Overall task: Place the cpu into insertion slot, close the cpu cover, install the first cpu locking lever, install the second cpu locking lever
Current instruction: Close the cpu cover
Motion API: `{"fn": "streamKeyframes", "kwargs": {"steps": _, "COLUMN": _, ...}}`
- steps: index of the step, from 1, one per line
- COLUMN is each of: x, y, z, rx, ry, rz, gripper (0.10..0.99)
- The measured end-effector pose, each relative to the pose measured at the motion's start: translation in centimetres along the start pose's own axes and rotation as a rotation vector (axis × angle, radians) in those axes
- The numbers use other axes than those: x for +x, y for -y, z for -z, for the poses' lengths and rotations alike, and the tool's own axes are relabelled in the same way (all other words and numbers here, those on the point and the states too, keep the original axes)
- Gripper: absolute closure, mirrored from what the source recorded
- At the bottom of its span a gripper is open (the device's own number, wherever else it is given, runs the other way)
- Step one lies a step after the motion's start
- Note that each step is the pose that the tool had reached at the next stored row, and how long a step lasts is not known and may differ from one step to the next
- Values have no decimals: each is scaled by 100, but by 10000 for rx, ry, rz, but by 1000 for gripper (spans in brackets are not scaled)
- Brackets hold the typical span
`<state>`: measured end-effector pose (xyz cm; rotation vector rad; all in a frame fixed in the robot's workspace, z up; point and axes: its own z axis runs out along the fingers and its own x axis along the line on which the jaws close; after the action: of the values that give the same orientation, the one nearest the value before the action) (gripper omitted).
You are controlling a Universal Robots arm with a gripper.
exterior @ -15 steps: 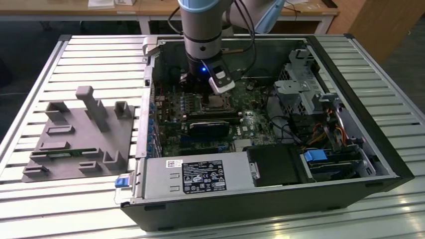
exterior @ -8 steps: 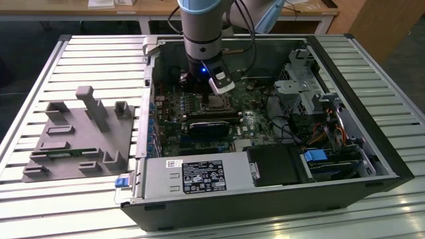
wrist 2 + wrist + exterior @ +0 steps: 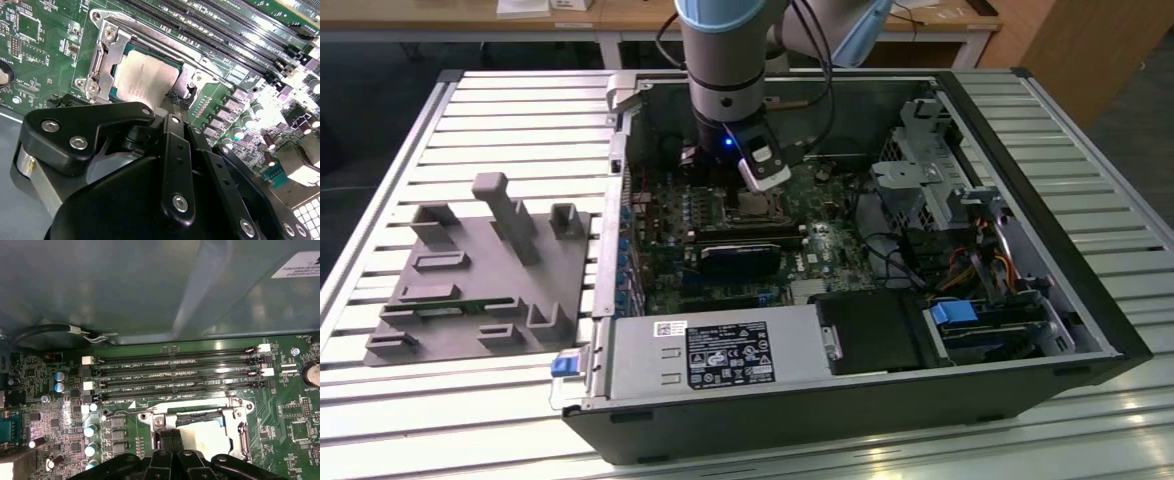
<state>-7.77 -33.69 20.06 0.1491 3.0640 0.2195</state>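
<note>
Seen from my remote station, the open computer case [image 3: 854,425] sits on the slatted desk [image 3: 494,110], with a grey fixture [image 3: 480,270] beside it toward the exterior view's left. Inside, on the green motherboard [image 3: 660,285], the cpu [image 3: 145,75] lies in the insertion slot [image 3: 200,416], well in from the board's edges. The cpu cover [image 3: 102,50] is down around it, and the pale top shows through the cut-out. My pincer [image 3: 175,98] hangs at the socket's edge with its fingertips pressed together. I cannot tell whether anything thin is caught between them. Beyond run the long memory slots [image 3: 175,371].
</note>
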Motion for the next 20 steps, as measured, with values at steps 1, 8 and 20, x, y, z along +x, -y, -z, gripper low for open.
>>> {"fn": "streamKeyframes", "kwargs": {"steps": 1, "x": 1, "y": 1, "z": -1, "rx": -2, "ry": 0, "rz": 0, "gripper": 980}}
{"fn": "streamKeyframes", "kwargs": {"steps": 8, "x": 19, "y": 15, "z": -22, "rx": 2, "ry": -8, "rz": 0, "gripper": 980}}
{"fn": "streamKeyframes", "kwargs": {"steps": 20, "x": -10, "y": 17, "z": -36, "rx": -8, "ry": -11, "rz": -1, "gripper": 980}}
